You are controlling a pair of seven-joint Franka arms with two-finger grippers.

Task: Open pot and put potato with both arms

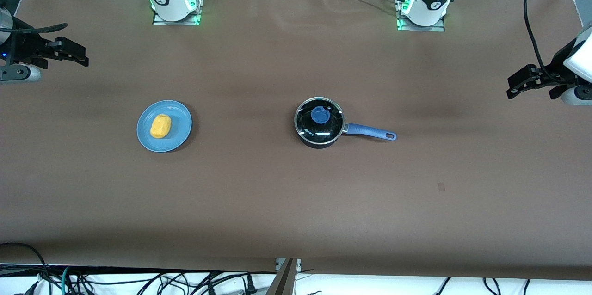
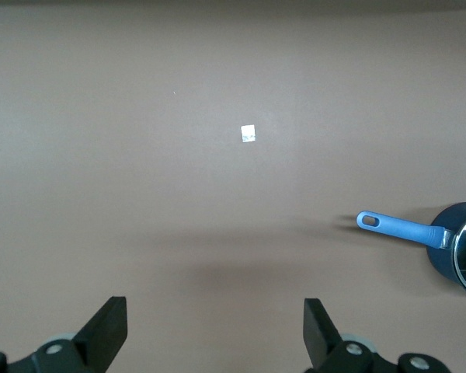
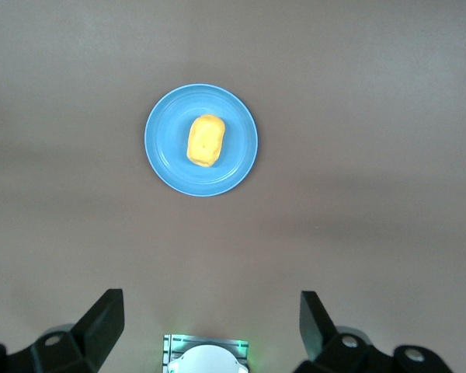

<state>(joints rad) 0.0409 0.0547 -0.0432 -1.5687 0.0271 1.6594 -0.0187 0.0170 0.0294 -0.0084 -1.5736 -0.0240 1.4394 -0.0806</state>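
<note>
The black pot stands mid-table with its glass lid on and the blue knob on top. Its blue handle points toward the left arm's end. The yellow-orange potato lies on a light-blue plate toward the right arm's end. My left gripper hangs open and empty over the left arm's end of the table. Its wrist view shows the pot and its handle at the edge. My right gripper hangs open over the right arm's end. Its wrist view shows the potato on the plate.
A small white tag lies on the brown table, nearer the front camera than the pot's handle. The arm bases stand along the table's back edge. Cables hang along the front edge.
</note>
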